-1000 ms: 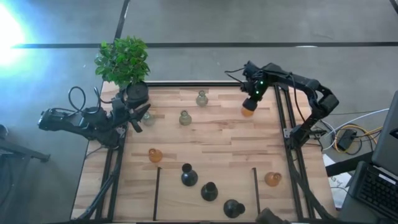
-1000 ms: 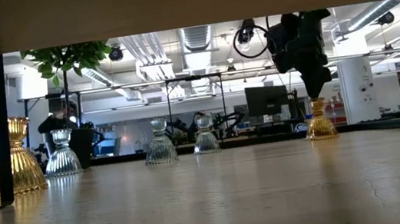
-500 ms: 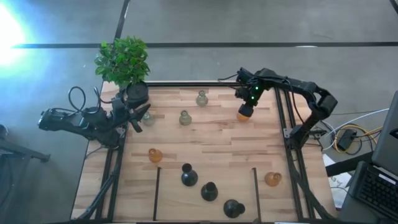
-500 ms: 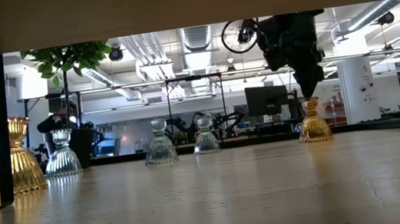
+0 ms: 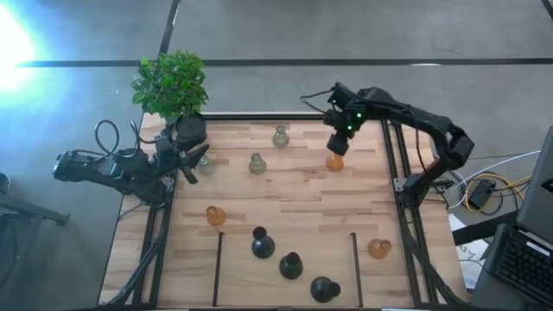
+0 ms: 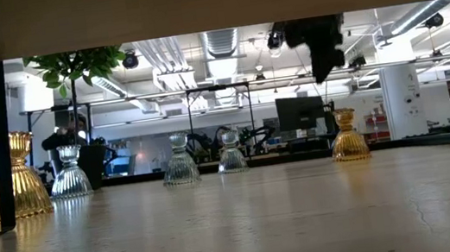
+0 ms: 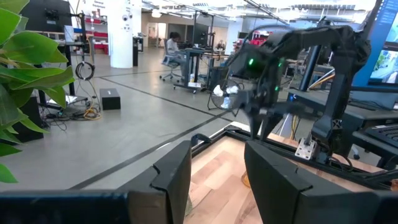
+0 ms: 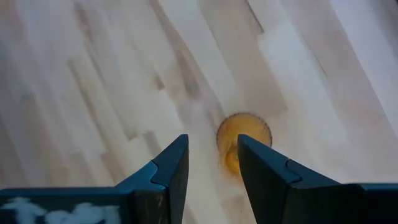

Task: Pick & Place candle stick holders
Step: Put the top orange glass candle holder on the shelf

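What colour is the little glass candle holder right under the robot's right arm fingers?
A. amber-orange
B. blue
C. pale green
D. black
A: the ribbed, translucent amber-orange glass candle holder stands on the wooden table just beyond the right gripper, whose fingers are apart and above it, not touching.

A wide bare strip of the counter [image 5: 294, 194] is left free across its middle. The far left corner is blocked by the plant pot [image 5: 190, 131]. The near edge is crowded by three black holders [image 5: 290, 265], and passage there is narrowed by two dark rails [image 5: 217, 268].
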Controlling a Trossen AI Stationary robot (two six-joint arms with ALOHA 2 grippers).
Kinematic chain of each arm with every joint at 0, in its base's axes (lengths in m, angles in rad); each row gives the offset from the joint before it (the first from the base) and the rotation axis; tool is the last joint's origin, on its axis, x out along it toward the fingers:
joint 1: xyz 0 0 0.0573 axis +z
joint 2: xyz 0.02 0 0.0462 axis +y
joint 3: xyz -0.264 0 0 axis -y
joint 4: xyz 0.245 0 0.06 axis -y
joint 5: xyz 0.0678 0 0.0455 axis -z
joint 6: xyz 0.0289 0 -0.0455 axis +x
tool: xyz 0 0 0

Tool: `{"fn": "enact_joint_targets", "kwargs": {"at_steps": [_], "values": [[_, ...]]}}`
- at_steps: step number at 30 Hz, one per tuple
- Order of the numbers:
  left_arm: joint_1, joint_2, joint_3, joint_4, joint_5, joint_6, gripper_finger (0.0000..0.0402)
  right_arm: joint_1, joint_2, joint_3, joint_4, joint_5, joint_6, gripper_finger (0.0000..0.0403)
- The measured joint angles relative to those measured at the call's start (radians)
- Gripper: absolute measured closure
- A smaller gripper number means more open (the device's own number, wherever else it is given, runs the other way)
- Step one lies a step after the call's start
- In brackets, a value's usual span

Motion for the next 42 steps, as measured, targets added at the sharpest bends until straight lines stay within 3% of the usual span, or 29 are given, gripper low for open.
{"fn": "enact_joint_targets", "kwargs": {"at_steps": [5,12,18,24,42], "values": [[0.000,0.000,0.000,0.000,0.000,0.000,0.0248,0.016,-0.216,-0.087,-0.007,0.003,0.051,0.0277],[0.000,0.000,0.000,0.000,0.000,0.000,0.0248,0.030,-0.640,-0.472,0.304,0.063,0.067,0.0289],[0.000,0.000,0.000,0.000,0.000,0.000,0.0248,0.030,-0.819,-0.714,0.486,0.162,0.112,0.0293],[0.000,0.000,0.000,0.000,0.000,0.000,0.0248,0.031,-0.810,-0.833,0.678,0.190,0.169,0.0273],[0.000,0.001,0.000,0.000,0.000,0.000,0.0248,0.031,-0.621,-1.045,0.983,0.236,0.164,0.0121]]}}
